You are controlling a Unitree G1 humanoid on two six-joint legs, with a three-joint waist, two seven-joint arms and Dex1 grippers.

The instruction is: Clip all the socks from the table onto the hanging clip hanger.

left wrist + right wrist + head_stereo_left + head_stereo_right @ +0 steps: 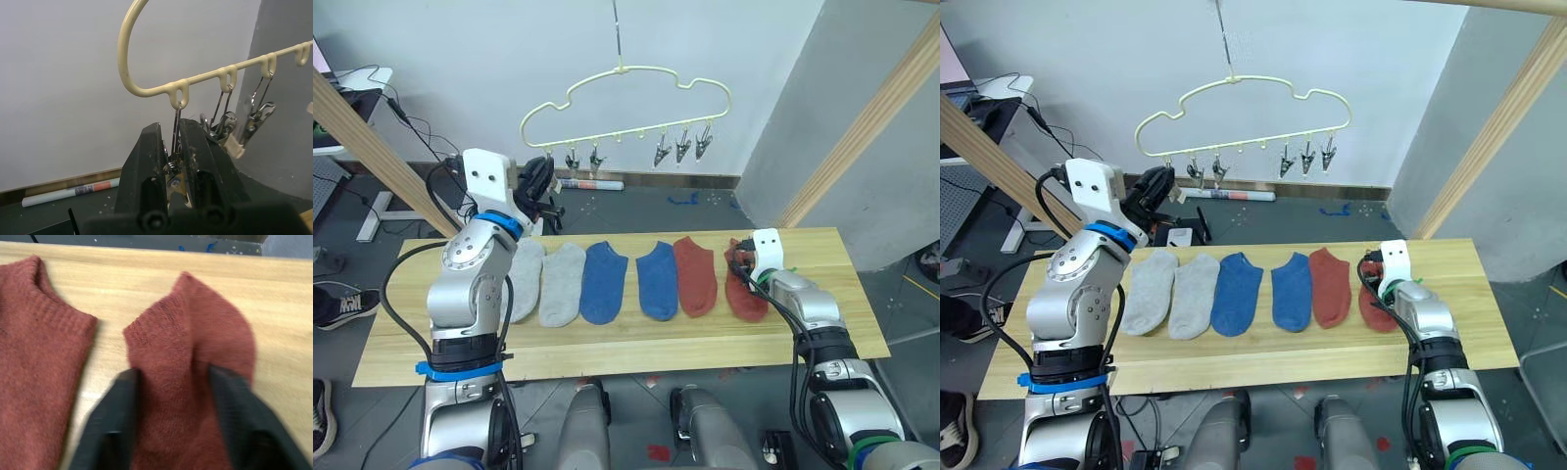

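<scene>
Right gripper (171, 396) rests low on the table (607, 343), fingers half open and closing on the outermost rust red sock (190, 357). Left gripper (171, 147) pinches the end clip (175, 164) of the clip hanger (626, 83) overhead.

Both head eyes look down over the table (636, 343); left wrist views clip hanger (195, 83) closely; right wrist, perhaps nearest, faces the tabletop.
</scene>
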